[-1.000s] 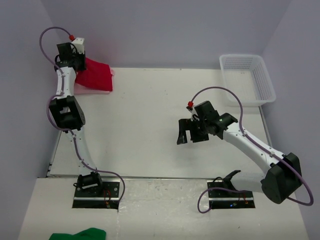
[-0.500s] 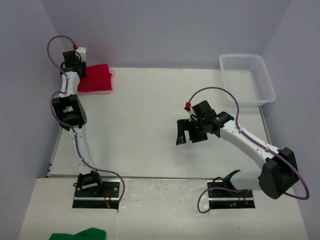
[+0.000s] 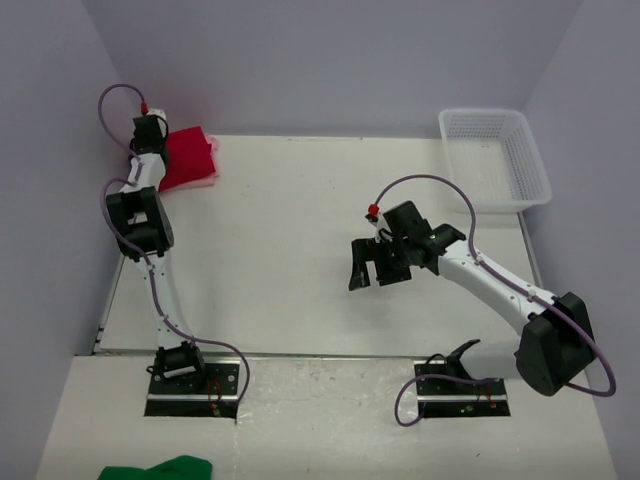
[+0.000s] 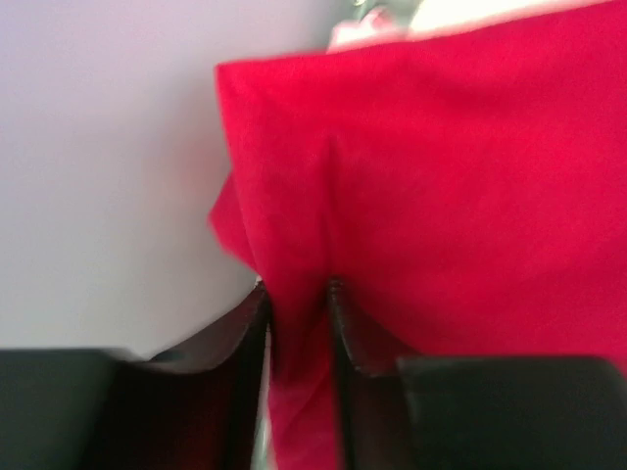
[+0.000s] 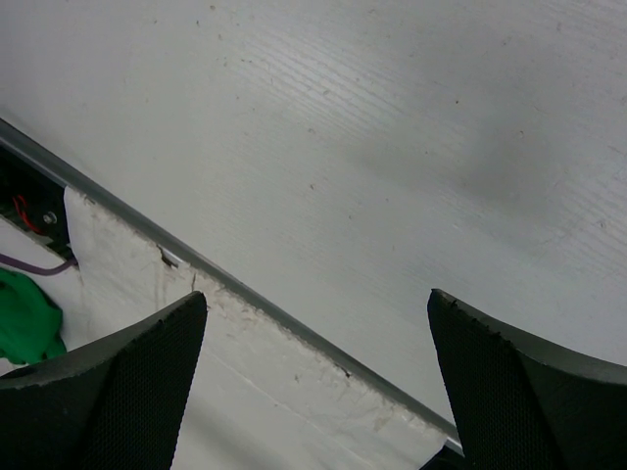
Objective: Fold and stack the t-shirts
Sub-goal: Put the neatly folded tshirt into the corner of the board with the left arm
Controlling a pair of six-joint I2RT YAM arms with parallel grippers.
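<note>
Pale lilac walls are closing in a white counter (image 3: 300,220) on three sides, and a white mesh basket (image 3: 495,155) is sitting at its far right corner. Straight across from the basket, along the same far edge and against the left wall, the red t-shirt (image 3: 185,160) is lying in a folded bundle. A sliver of the pink t-shirt (image 3: 214,150) is peeking out from beneath it on the side facing the basket, so the red one is resting on top of the pink one.

The left arm (image 3: 140,215) is stretching away from the basket toward that far left corner, its wrist hanging over the red t-shirt's outer edge. In the left wrist view the left jaws are standing only a narrow gap apart, with a fold of red cloth running up between them. Whether they are pressing on that fold or merely flanking it, I cannot tell.

The right arm (image 3: 490,290) is reaching out to the left of the basket and nearer to the bases, well apart from it. The right jaws are gaping wide over bare counter, holding nothing and touching nothing.

A green cloth (image 3: 160,468) is lying as far from the basket as anything here, on the near ledge in front of the left arm's base.
</note>
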